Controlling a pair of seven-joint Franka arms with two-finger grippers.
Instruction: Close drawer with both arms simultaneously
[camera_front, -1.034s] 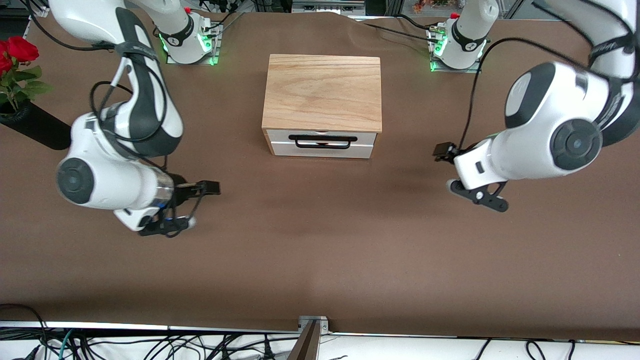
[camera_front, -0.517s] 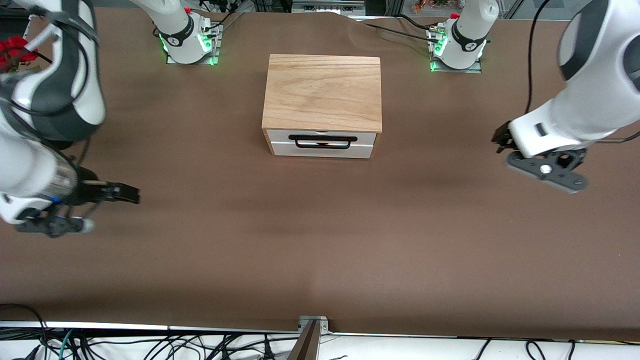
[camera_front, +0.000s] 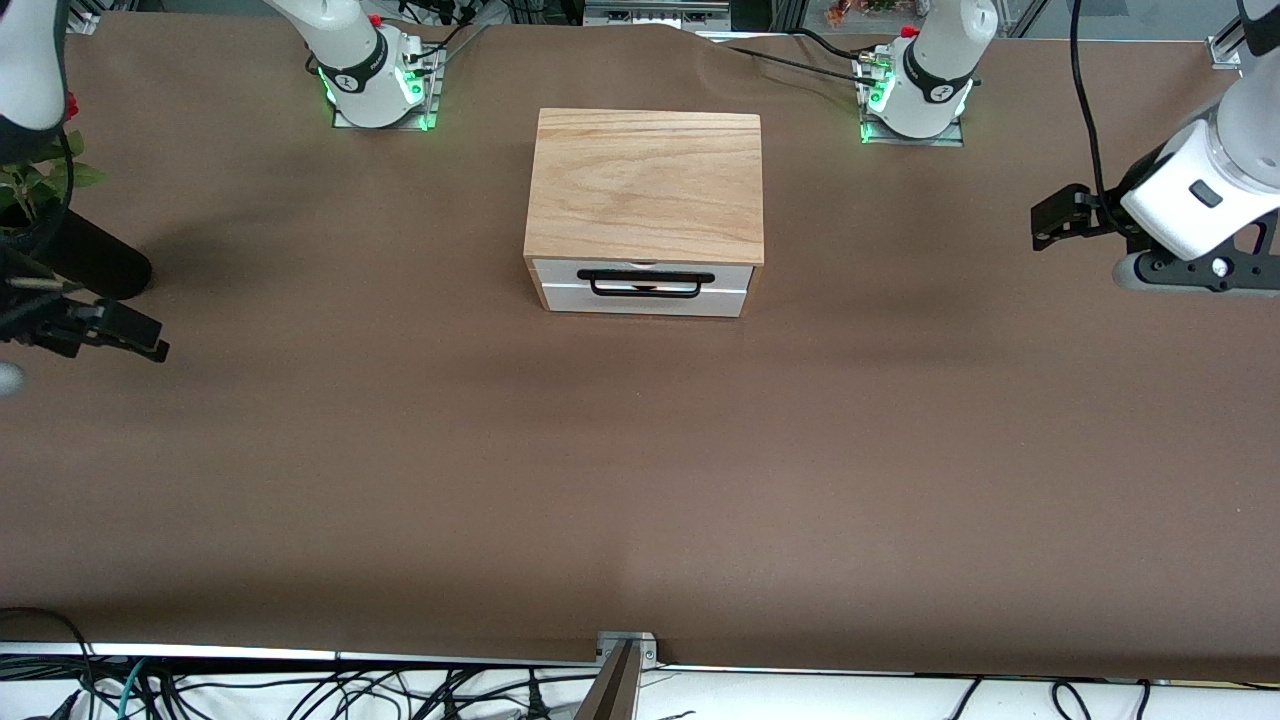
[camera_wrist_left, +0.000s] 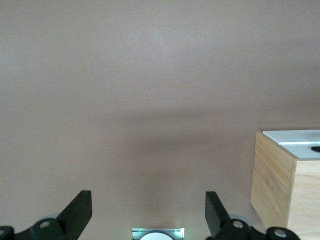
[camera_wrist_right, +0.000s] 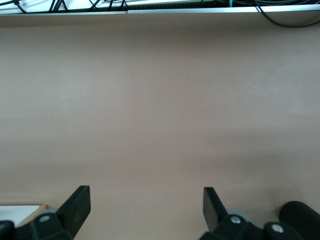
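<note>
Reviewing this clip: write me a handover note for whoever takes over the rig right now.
Left gripper: open, empty, over bare table at the left arm's end.
Right gripper: open, empty, over the table at the right arm's end, beside the black vase.
Drawer: white front sits about flush in the oak box mid-table; looks closed.
Done: the push, apparently.
Left: probably only parking both arms.

The brown table (camera_front: 640, 470) carries an oak box (camera_front: 645, 185) and a black vase (camera_front: 85, 262).
</note>
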